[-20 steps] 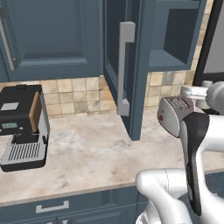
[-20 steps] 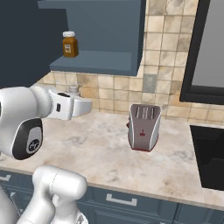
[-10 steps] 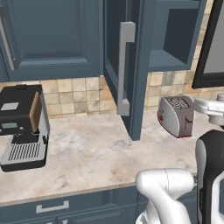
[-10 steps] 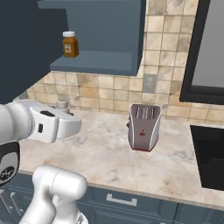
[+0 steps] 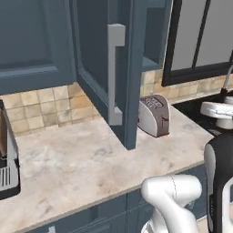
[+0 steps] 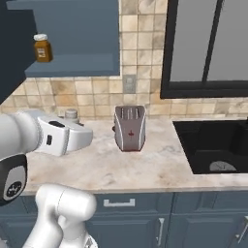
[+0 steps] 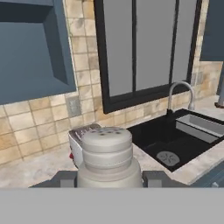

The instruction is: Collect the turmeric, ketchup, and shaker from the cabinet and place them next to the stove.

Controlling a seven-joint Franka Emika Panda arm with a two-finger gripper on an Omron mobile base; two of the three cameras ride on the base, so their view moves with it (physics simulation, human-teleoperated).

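Observation:
In the hand view my gripper (image 7: 109,180) is shut on the shaker (image 7: 107,157), a pale grey cylinder with a rounded top, held upright between the two dark fingertips (image 7: 65,178). From the right base view the shaker (image 6: 71,114) peeks over my forearm, above the counter. The turmeric (image 6: 42,48), an orange-brown jar with a white lid, stands on the shelf of the cabinet (image 6: 72,65). The cabinet door (image 5: 98,54) hangs open with its long grey handle (image 5: 115,75) facing me. The ketchup and the stove are out of view.
A steel toaster (image 6: 130,127) (image 5: 154,115) (image 7: 78,139) stands on the marble counter (image 6: 126,167) just ahead of the shaker. To the right lie a black sink (image 6: 213,145) (image 7: 168,142) with a curved faucet (image 7: 180,92) and a dark window (image 6: 208,46). A coffee machine (image 5: 5,168) sits far left.
Both base views have shifted: the base has turned right, bringing the sink and window into view and sliding the toaster left. The arm has swung lower and back, still gripping the shaker.

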